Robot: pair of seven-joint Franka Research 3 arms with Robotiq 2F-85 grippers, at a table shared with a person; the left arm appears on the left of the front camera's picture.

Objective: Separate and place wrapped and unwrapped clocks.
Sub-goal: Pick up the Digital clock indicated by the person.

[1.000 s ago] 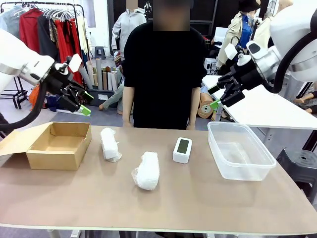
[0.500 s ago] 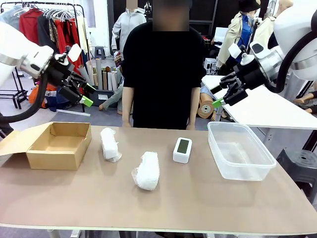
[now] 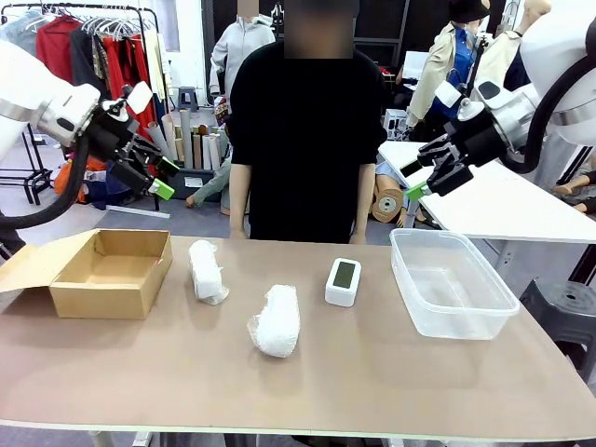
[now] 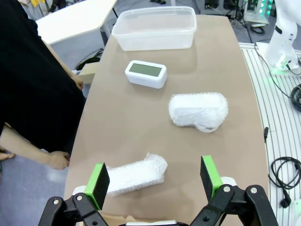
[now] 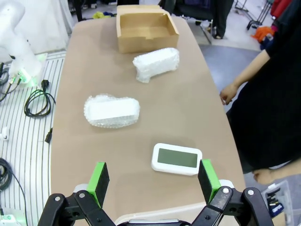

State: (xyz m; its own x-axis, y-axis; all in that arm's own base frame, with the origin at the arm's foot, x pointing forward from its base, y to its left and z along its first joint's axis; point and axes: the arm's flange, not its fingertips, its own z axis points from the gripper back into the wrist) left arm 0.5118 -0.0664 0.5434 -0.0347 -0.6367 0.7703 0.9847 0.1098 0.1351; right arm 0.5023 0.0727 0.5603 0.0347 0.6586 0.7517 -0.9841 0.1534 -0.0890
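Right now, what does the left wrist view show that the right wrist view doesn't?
Left wrist view: the clear tub in full, at the far end. Right wrist view: the open cardboard box in full instead. Both: the unwrapped clock, the wrapped bundle nearer it and the second wrapped bundle, all apart on the table.

Clothes rack (image 3: 84,42), grey floor (image 3: 186,222)

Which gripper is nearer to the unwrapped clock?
Right. The right gripper hangs above and right of the unwrapped clock; the left gripper hangs farther off, up by the cardboard box.
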